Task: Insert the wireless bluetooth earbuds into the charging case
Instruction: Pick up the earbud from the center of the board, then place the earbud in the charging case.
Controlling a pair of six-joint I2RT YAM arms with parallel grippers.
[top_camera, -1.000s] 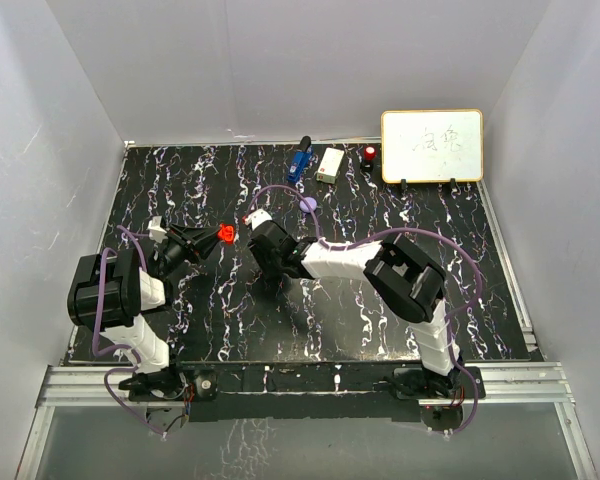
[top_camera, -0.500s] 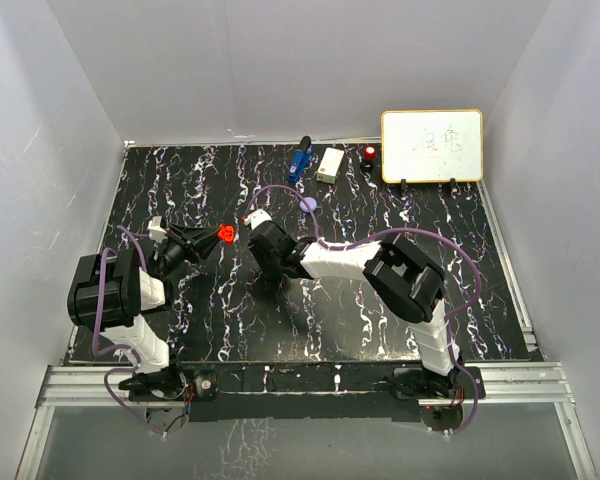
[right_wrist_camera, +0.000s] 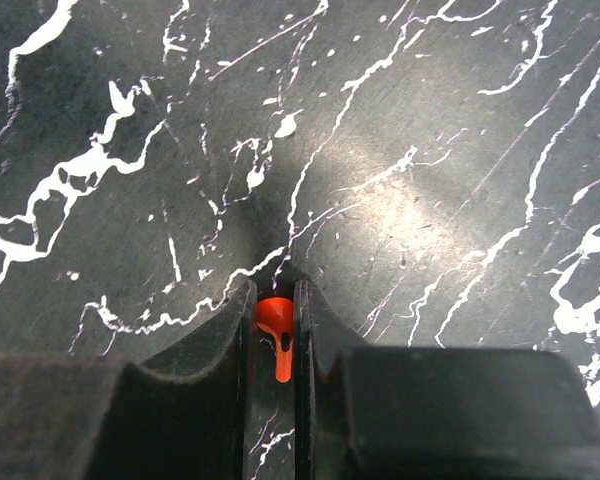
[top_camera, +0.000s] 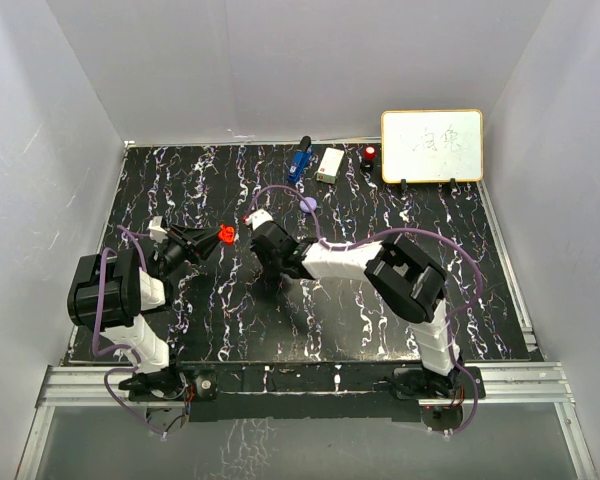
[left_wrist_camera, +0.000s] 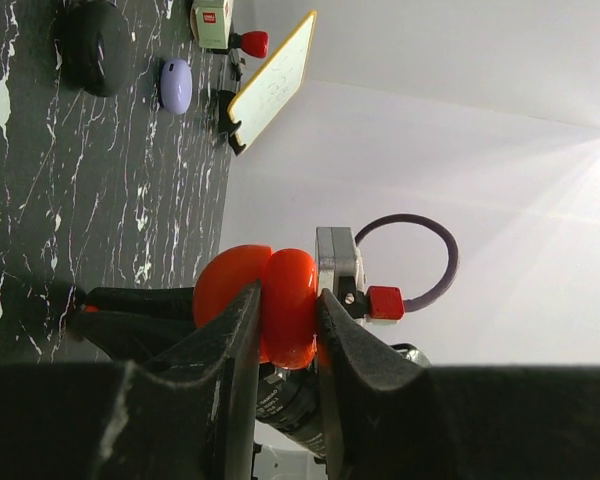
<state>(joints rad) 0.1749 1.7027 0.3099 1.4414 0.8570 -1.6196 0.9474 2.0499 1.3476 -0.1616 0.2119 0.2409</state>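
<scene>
My left gripper is shut on a red round charging case, held above the table at the left, its clamshell halves slightly apart. My right gripper points down at a slant at the table, shut on a tiny red stemmed earbud that sits between its pads with the stem towards the camera. From above, the right wrist hides that earbud and the fingers. No purple earbuds are visible.
A purple round case lies behind the right wrist. Along the back edge stand a blue gadget, a white box, a red-topped item and a whiteboard. White walls enclose the black marbled table.
The right gripper's jaws have closed in on the red earbud. From above, both arms stay almost where they were, and the left still holds the red case.
</scene>
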